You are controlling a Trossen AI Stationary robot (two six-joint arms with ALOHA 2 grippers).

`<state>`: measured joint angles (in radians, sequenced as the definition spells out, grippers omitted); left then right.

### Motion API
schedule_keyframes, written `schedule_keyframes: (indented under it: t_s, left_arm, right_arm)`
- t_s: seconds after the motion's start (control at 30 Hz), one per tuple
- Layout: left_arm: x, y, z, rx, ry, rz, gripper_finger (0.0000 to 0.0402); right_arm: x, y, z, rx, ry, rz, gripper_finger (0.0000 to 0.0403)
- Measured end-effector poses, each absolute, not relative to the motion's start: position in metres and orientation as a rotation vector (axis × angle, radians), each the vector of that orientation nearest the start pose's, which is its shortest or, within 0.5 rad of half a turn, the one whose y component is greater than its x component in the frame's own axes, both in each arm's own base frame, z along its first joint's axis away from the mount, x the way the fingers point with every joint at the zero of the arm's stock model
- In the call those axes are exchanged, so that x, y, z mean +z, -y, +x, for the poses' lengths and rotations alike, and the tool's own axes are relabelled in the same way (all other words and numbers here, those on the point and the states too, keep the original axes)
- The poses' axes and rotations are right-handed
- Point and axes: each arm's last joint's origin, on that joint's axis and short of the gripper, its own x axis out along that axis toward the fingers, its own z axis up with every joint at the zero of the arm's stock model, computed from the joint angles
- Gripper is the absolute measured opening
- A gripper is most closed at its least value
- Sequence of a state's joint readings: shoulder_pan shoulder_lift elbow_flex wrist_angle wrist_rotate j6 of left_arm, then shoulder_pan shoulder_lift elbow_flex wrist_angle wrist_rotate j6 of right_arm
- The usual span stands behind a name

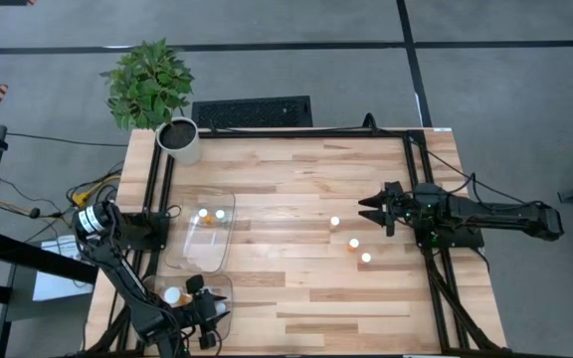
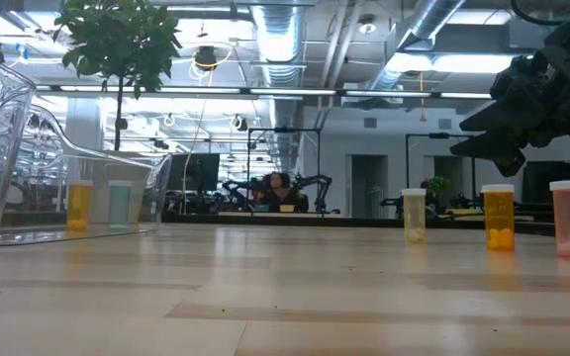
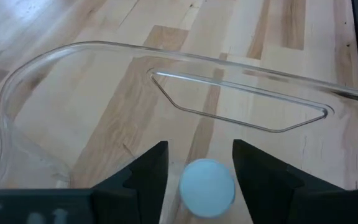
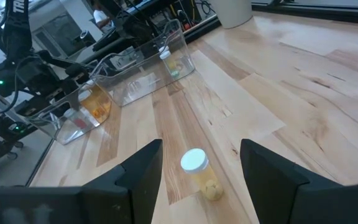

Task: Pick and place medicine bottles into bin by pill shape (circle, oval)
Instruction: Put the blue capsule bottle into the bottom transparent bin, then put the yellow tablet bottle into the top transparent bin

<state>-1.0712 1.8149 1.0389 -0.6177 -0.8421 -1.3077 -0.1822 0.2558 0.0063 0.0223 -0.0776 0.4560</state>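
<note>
Three small bottles with white caps (image 1: 335, 222), (image 1: 353, 244) one pale yellow, one orange and one pink, stand upright on the wooden table, right of centre. My right gripper (image 1: 371, 209) hovers open just right of the farthest one, which shows between and beyond its fingers (image 4: 197, 171). My left gripper (image 1: 210, 310) is open over the near clear bin (image 1: 217, 288). A white bottle cap (image 3: 207, 186) shows between its fingers; I cannot tell whether a finger touches it. Another bottle (image 1: 172, 295) stands in that bin. The far clear bin (image 1: 195, 261) holds two bottles (image 1: 203, 213), (image 1: 220, 214).
A potted plant (image 1: 152, 85) in a white pot (image 1: 179, 139) stands at the table's far left corner, and a black keyboard (image 1: 252, 111) lies beyond the far edge. Black frame rails run along the left and right sides. Bare wood lies between the bins and the three bottles.
</note>
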Motion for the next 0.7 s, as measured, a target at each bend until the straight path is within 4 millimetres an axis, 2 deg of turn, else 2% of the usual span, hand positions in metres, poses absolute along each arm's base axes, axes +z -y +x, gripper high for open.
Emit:
schedule_keyframes:
  t_s: [0.23,0.7]
  left_arm:
    - [0.15,0.269,0.171,0.332,-0.739,-0.094,0.0194]
    - [0.184,0.275,0.175,0.381,-0.772,-0.023,0.0195]
  right_arm:
    - [0.146,0.018,0.11,-0.154,-0.198,0.483,0.0225]
    - [0.146,0.018,0.11,-0.154,-0.198,0.483,0.0225]
